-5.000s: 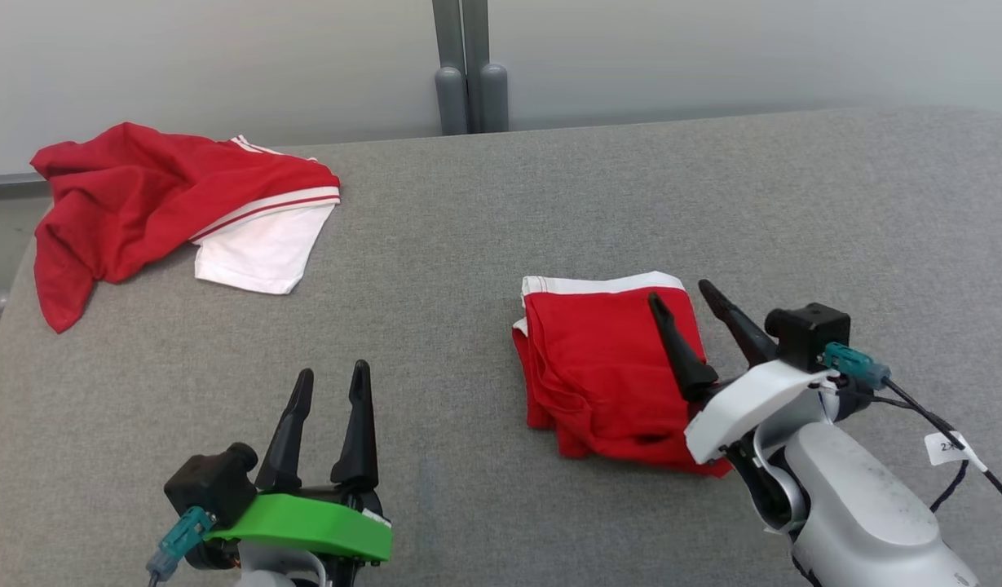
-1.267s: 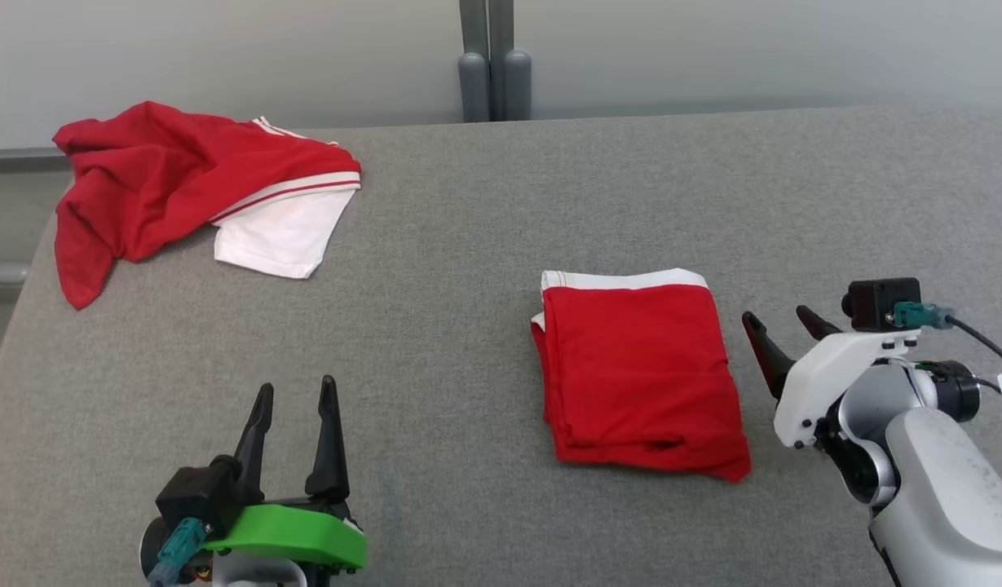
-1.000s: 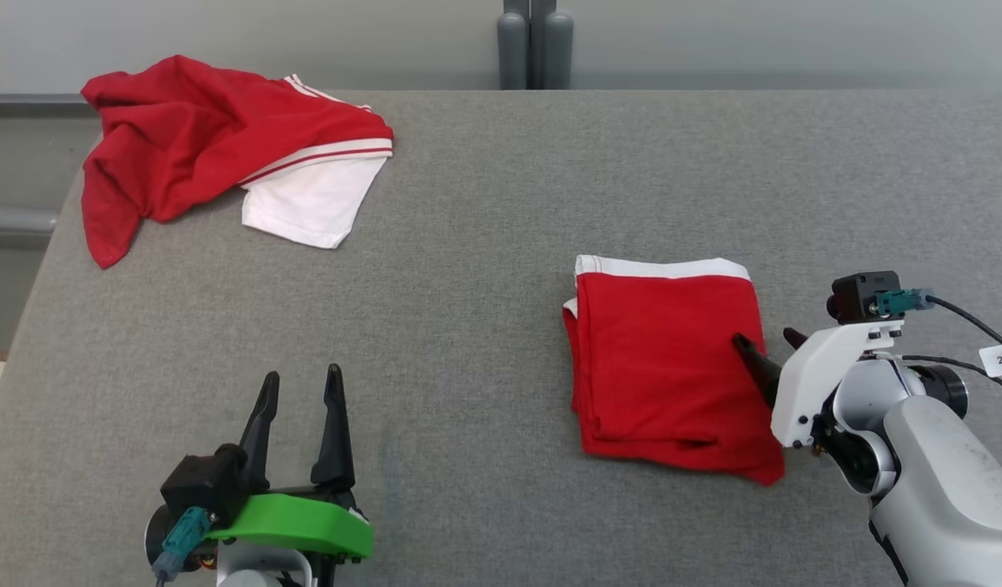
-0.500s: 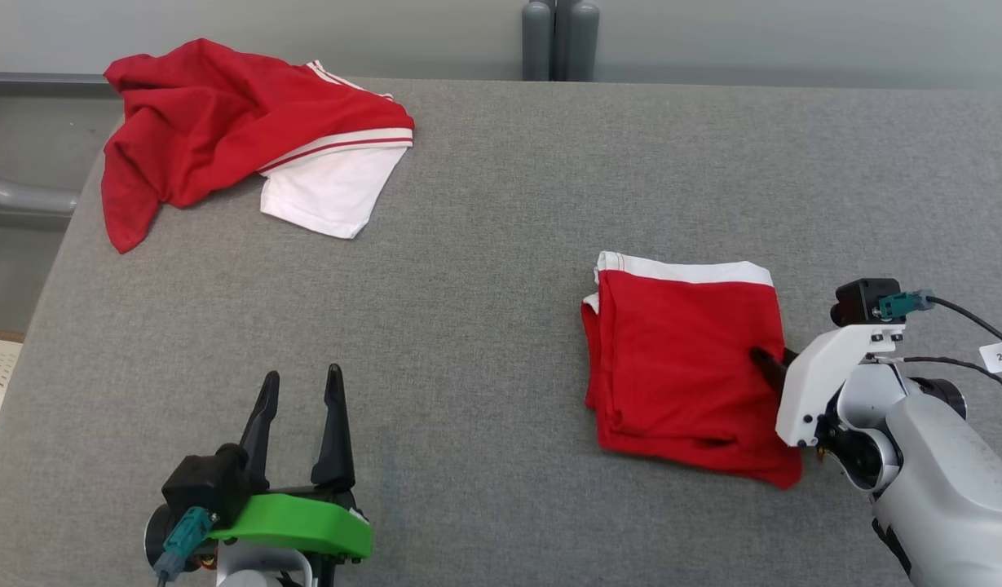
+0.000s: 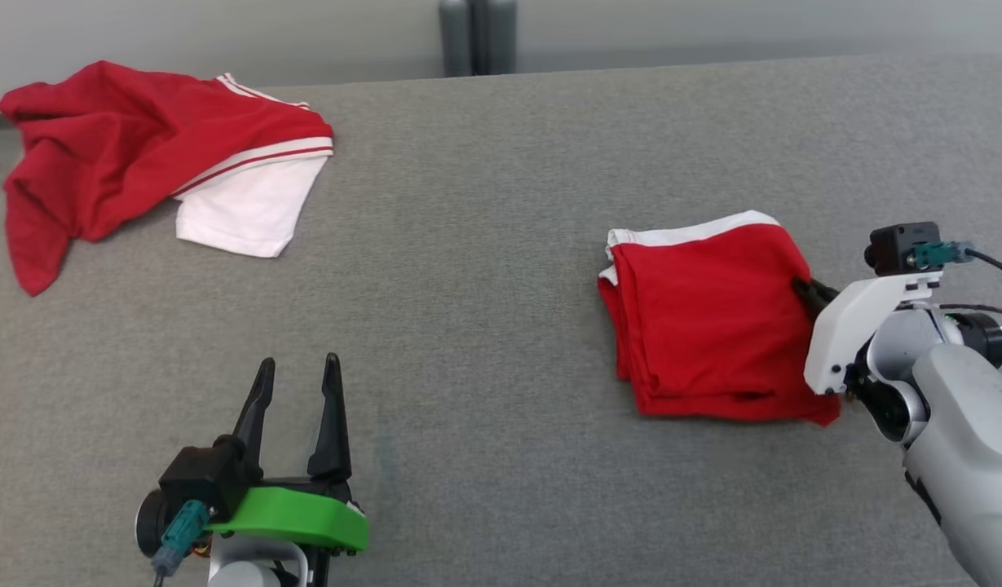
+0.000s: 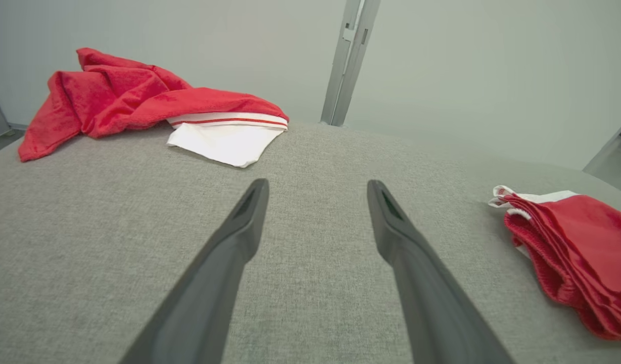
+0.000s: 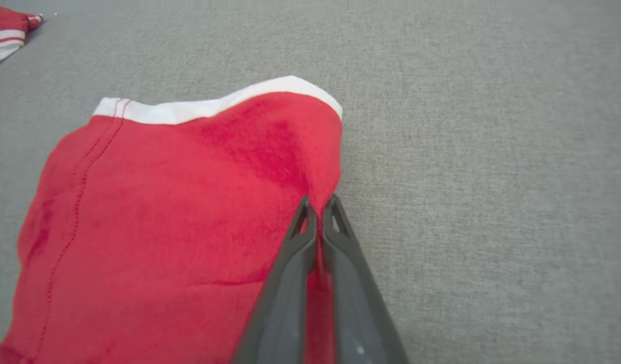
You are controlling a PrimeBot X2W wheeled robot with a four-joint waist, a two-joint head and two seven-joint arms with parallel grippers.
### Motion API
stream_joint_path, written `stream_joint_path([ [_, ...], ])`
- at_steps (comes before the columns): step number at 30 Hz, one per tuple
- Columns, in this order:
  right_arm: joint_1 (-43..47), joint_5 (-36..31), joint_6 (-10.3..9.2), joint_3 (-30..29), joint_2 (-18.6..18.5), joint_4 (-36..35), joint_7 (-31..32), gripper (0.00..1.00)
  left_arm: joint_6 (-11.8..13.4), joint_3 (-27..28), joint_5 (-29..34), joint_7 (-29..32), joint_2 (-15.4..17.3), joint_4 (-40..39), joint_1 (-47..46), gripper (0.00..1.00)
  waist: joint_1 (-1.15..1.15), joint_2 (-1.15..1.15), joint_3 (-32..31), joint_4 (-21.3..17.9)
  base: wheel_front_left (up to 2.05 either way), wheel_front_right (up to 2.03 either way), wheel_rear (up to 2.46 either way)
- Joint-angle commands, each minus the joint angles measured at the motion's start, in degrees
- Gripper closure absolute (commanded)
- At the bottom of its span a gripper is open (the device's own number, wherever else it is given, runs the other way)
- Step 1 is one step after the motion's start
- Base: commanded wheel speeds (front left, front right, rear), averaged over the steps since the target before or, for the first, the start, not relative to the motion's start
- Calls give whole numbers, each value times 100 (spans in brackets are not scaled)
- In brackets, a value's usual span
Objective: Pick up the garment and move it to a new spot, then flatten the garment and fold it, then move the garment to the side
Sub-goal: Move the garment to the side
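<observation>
The right end effector (image 7: 319, 210), clenched on the right edge of the folded red shorts (image 5: 708, 318), has them at its 9 o'clock on the grey surface (image 5: 484, 244). The released left end effector (image 5: 298, 387) sits well apart.

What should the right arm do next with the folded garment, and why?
Probably lift slightly and carry it to the right. The right gripper is shut on the right edge of the folded garment, so only moving it aside seems left.

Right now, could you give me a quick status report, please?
Right gripper shut on folded garment, at its right edge. Left gripper open, idle. Crumpled garment far left, well apart.
</observation>
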Motion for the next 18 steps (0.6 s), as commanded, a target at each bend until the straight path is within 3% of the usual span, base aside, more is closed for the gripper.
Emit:
stream_joint_path([
  [1,-122,-32,-2,-5,-59,24,-86,100,-32,2,51,-19,10,-34,-130,0,0,0,204,-549,0,0,0],
  [11,-569,45,-2,-51,10,275,-624,100,-198,-111,458,-18,135,-11,-518,0,0,0,779,-1792,0,0,0],
  [18,-833,49,-2,38,195,547,-1081,100,-252,-202,588,-18,226,35,-795,0,0,0,1000,-2212,0,0,0],
])
